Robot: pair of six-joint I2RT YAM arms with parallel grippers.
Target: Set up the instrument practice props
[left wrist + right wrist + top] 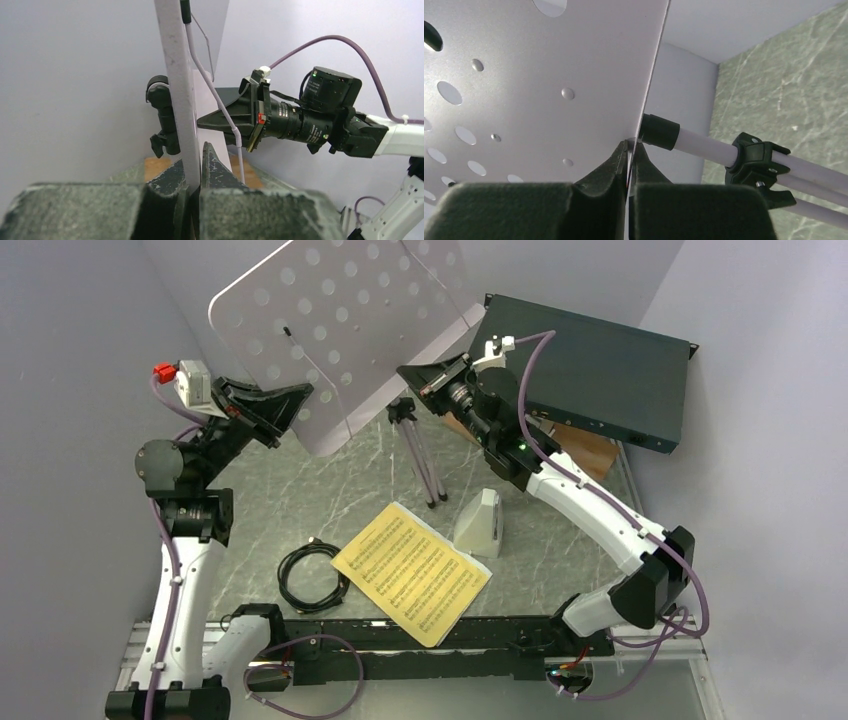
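Jaws of both arms pinch edges of the music stand (370,350), its pole mostly hidden.

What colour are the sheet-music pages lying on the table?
Yellow, printed with dark staves, with a white edge showing; the sheet-music pages show best in the top external view.

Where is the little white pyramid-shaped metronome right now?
In the top view, the small white pyramid-shaped metronome stands on the grey marbled table, just right of the yellow printed sheet-music pages and near the silver tripod legs.
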